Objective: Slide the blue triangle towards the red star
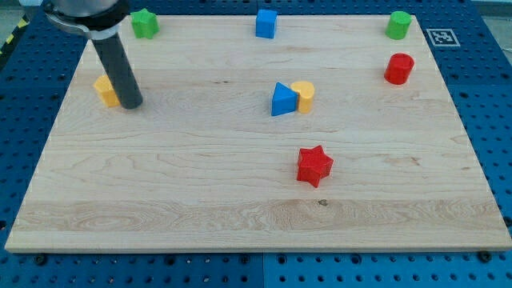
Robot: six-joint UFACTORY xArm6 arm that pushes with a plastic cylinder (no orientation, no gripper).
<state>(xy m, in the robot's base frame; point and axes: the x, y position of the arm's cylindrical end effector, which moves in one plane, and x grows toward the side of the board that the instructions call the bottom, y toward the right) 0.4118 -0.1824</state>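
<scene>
My tip (132, 103), a bare rod with no pincer, should circle above the blue triangular block (282, 100), pushing toward the red star-shaped block (314, 166)

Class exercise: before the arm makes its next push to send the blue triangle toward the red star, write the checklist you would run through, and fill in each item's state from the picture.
1. Blue triangle in view, mid-board: ok.
2. Red star in view, below and slightly to the view's right of the triangle: ok.
3. Board between triangle and star free of other blocks: ok.
4. Triangle free of neighbours: not ok; a yellow block touches its right side.
5. My tip placed above the triangle for a downward push: not ok; it sits far at the view's left, beside another yellow block.
6. Tip touching that left yellow block: cannot tell.
</scene>
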